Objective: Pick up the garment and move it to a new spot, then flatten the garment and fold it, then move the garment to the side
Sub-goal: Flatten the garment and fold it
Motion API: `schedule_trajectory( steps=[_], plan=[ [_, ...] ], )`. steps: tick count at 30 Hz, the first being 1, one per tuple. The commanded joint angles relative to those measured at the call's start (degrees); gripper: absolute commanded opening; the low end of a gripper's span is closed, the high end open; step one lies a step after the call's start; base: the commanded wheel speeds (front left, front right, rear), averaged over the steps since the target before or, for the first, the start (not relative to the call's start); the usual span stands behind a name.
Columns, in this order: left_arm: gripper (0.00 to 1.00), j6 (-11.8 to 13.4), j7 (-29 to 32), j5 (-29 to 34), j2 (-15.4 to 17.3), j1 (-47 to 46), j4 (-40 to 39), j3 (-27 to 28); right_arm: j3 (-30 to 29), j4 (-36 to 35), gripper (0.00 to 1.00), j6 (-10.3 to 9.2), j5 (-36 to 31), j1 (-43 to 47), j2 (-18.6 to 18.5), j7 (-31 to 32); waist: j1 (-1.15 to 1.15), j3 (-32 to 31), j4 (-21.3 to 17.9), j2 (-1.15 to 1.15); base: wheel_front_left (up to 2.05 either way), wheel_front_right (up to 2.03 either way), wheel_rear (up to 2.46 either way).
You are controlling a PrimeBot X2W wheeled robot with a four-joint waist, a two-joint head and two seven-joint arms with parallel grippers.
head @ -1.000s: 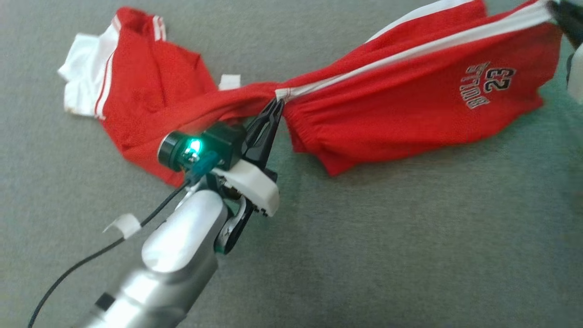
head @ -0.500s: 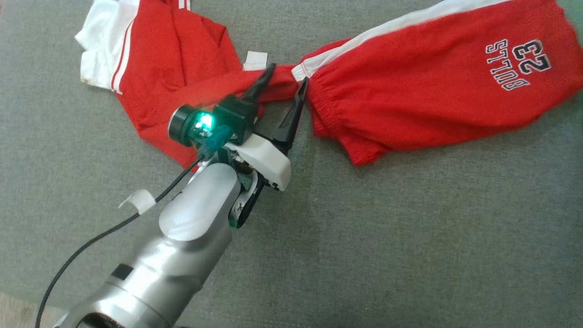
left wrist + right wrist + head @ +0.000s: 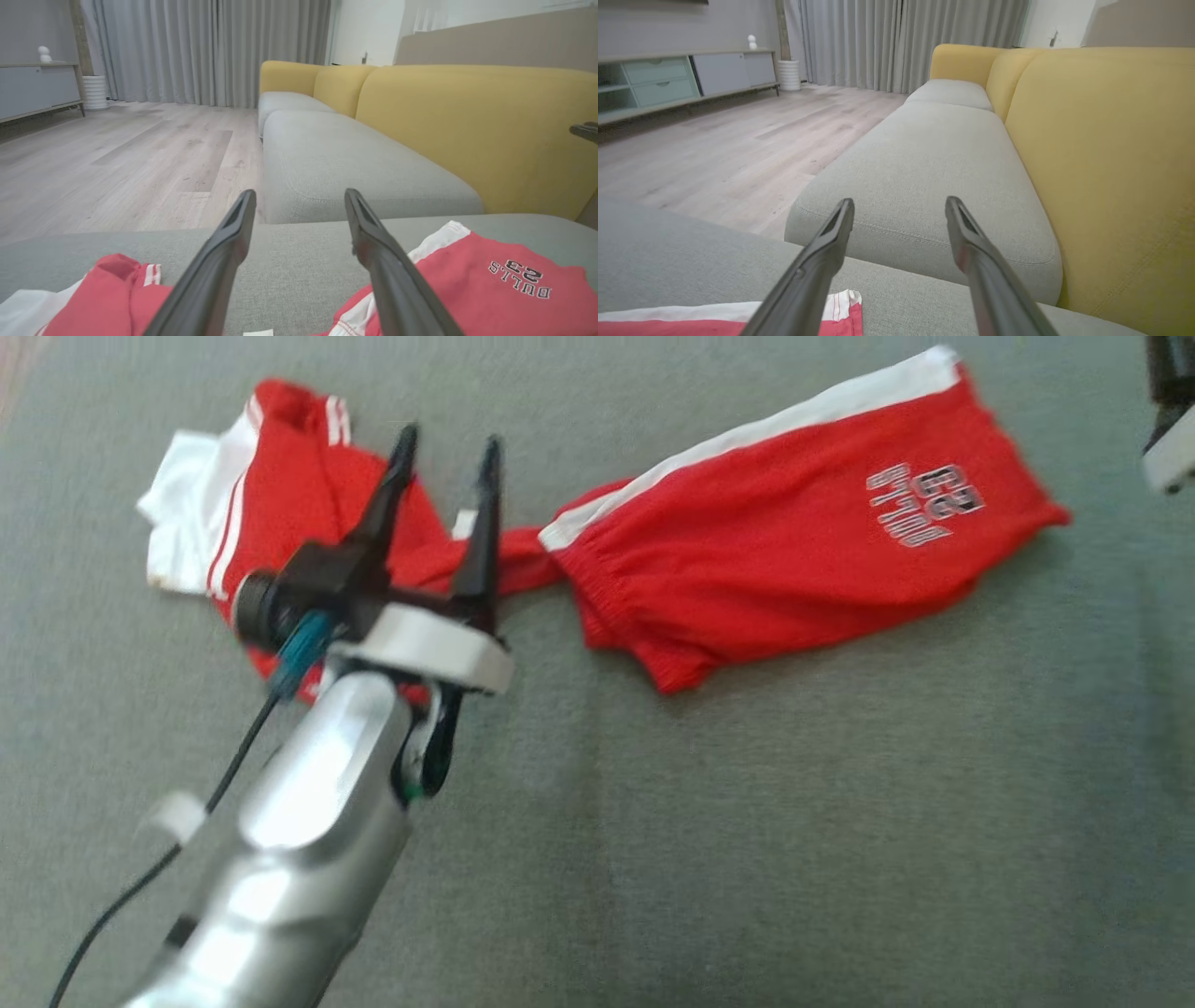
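The garment [image 3: 784, 551], red shorts with a white side stripe and a "BULLS 23" print, lies loose on the grey seat cushion [image 3: 747, 821], twisted thin in the middle and bunched at its left end. My left gripper [image 3: 449, 437] hovers open over that twisted middle with nothing between its fingers. In the left wrist view the left gripper [image 3: 300, 193] stands open above the garment [image 3: 490, 289]. The right gripper [image 3: 900, 201] is open and empty, with a corner of the garment [image 3: 845, 319] just below it. A part of the right gripper [image 3: 1167, 457] shows at the head view's top right edge.
A small white tag [image 3: 465, 523] lies on the cushion by the garment's middle. A yellow sofa backrest [image 3: 467, 126] runs along one side, and another grey seat cushion [image 3: 934, 168] continues beyond. A wooden floor [image 3: 117, 158], a sideboard [image 3: 668, 79] and curtains [image 3: 210, 46] lie past the cushion's edge.
Both grippers have opened and let go of the garment, which has dropped flat onto the cushion. The left gripper has drawn back and turned. The head view has shifted.
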Motion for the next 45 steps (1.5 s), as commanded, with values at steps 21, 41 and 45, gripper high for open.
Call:
schedule_trajectory(
  steps=[21,41,45],
  plan=[
    [1.0,1.26,-0.59,6.72,2.01,24.7,-13.52,13.21,-28.47,-22.98,1.0,-0.05,-20.39,38.81,15.47,-0.91,0.01,-13.45,-8.57,0.0,0.0,0.0,0.0],
    [1.0,-2.83,-0.6,13.91,-3.01,26.07,-13.81,16.29,-40.38,-33.24,1.0,-0.05,-27.14,43.68,25.14,7.81,0.01,-8.0,-4.88,0.0,0.0,0.0,0.0],
    [1.0,-3.51,-0.6,14.6,-3.72,23.95,-13.63,15.46,-43.92,-29.52,1.0,-0.05,-24.4,37.52,25.75,12.08,0.01,-4.78,-2.35,0.0,0.0,0.0,0.0]
  ],
)
